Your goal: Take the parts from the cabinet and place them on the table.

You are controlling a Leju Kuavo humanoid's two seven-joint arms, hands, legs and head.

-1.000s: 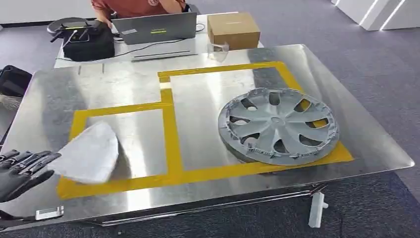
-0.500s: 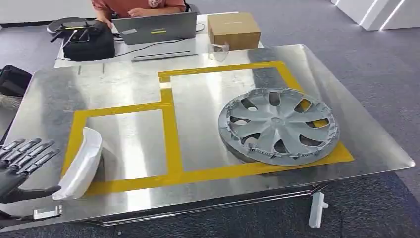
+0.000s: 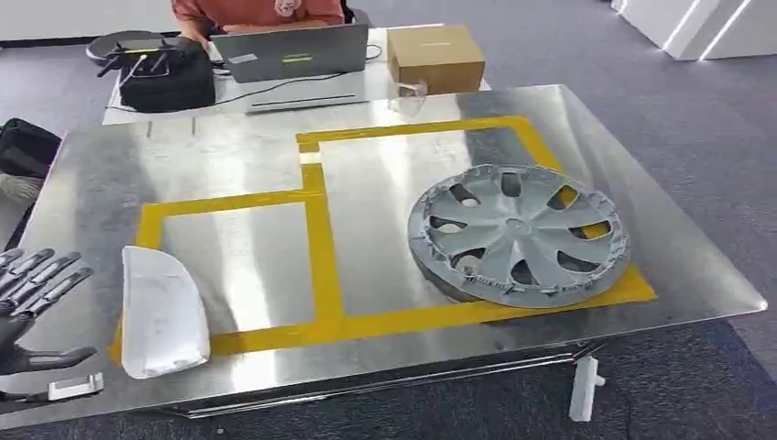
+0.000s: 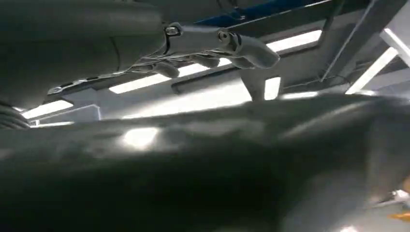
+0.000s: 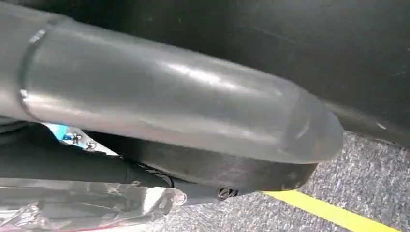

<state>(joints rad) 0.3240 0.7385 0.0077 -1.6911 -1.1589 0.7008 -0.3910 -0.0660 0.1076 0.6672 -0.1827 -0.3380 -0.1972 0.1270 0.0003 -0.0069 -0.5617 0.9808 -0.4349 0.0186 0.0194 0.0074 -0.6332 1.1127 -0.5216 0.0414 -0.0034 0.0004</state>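
Note:
A white curved panel point(image 3: 163, 312) lies flat on the metal table point(image 3: 229, 156), across the near left corner of the left yellow-taped square point(image 3: 321, 247). My left hand point(image 3: 32, 302) hovers just left of it with fingers spread, apart from the panel and holding nothing. In the left wrist view its fingers point(image 4: 241, 46) are stretched out, with the ceiling behind them. A grey hubcap point(image 3: 518, 234) rests in the right taped square. In the right wrist view my right hand point(image 5: 193, 125) is a close grey and dark blur, and I cannot make out how its fingers lie.
A second table behind holds a laptop point(image 3: 293, 52), a cardboard box point(image 3: 435, 57) and a black bag point(image 3: 165, 78), with a person point(image 3: 247, 11) seated at it. A small white bracket point(image 3: 75, 387) is part of my left arm, by the wrist. A white piece point(image 3: 583, 387) stands on the floor.
The white panel left my left hand, stood on edge, then tipped over to lie flat. My left hand drew back to the left with fingers spread.

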